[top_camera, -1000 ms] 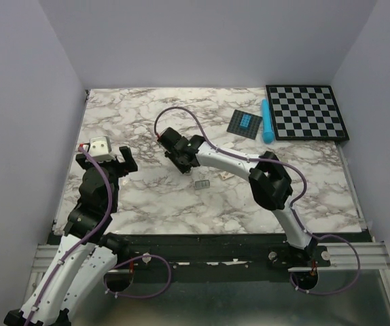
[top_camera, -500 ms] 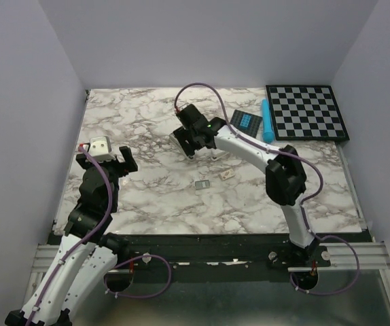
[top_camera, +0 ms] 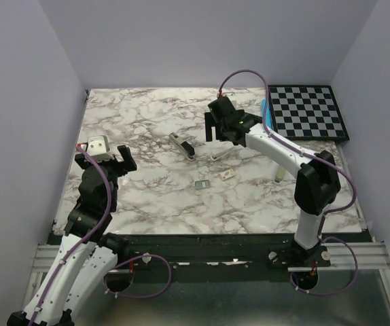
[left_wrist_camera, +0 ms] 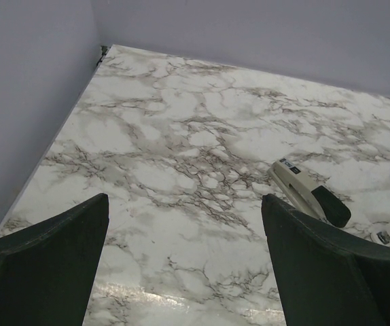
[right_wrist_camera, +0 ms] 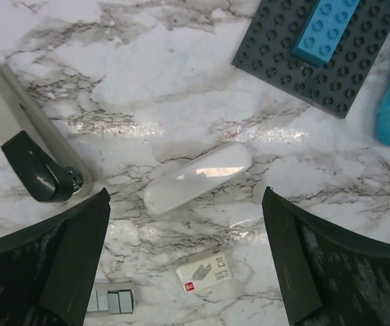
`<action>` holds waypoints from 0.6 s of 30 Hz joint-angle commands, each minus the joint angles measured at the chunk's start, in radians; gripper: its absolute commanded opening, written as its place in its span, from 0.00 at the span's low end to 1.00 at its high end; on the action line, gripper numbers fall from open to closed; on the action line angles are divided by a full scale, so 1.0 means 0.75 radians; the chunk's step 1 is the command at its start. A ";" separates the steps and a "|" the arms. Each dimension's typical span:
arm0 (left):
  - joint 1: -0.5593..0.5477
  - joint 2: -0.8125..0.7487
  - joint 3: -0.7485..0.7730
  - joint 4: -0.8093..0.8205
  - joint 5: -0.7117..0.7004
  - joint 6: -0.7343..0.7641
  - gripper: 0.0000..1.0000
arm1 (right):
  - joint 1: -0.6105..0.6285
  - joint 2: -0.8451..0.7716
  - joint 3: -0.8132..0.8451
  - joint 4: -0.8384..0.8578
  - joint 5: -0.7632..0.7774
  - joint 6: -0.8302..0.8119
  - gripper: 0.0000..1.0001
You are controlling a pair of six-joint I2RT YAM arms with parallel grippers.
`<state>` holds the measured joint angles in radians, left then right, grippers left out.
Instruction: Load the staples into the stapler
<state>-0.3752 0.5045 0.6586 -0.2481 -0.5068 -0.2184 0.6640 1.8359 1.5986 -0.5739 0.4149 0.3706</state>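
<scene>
**A:** How far along is the loading?

**B:** Hardly begun, I'd judge. The stapler [right_wrist_camera: 25, 136] lies alone on the counter [left_wrist_camera: 181, 136] with nothing gripping it. I can see no staples sitting in it.

**A:** And the staples themselves?

**B:** The little grey strip [right_wrist_camera: 110, 299] lies loose on the marble, near its white box [right_wrist_camera: 206, 271]. Both are apart from the stapler, on the side nearer the arms' bases.

**A:** The claws?

**B:** Both gape wide and carry nothing. The right claw [right_wrist_camera: 185, 193] hangs above a white oblong block [right_wrist_camera: 198, 176], with the stapler off to 1 side and the strip down by 1 of its fingers. The left claw [left_wrist_camera: 185, 197] sits over the left of the counter, well apart from everything.

**A:** So what's left?

**B:** Nearly all of it, I'd say. The strip has to be picked up and seated in the channel, then the stapler shut. Whether the channel is already open enough to take the strip, I cannot tell from these views.
</scene>
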 commanded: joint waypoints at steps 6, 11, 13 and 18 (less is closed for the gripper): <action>0.030 -0.012 -0.009 0.014 0.074 -0.032 0.99 | -0.008 0.266 0.077 -0.045 0.109 0.289 0.98; 0.042 -0.012 -0.009 0.016 0.107 -0.040 0.99 | -0.018 0.338 0.084 -0.063 0.120 0.322 0.91; 0.044 -0.014 -0.011 0.018 0.111 -0.042 0.99 | -0.020 0.332 0.047 -0.063 0.122 0.318 0.86; 0.050 -0.024 -0.013 0.022 0.121 -0.042 0.99 | -0.030 0.244 -0.088 -0.022 0.103 0.275 0.77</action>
<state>-0.3466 0.5022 0.6582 -0.2481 -0.4496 -0.2382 0.6521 2.0743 1.6032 -0.5926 0.4625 0.5781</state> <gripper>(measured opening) 0.990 0.799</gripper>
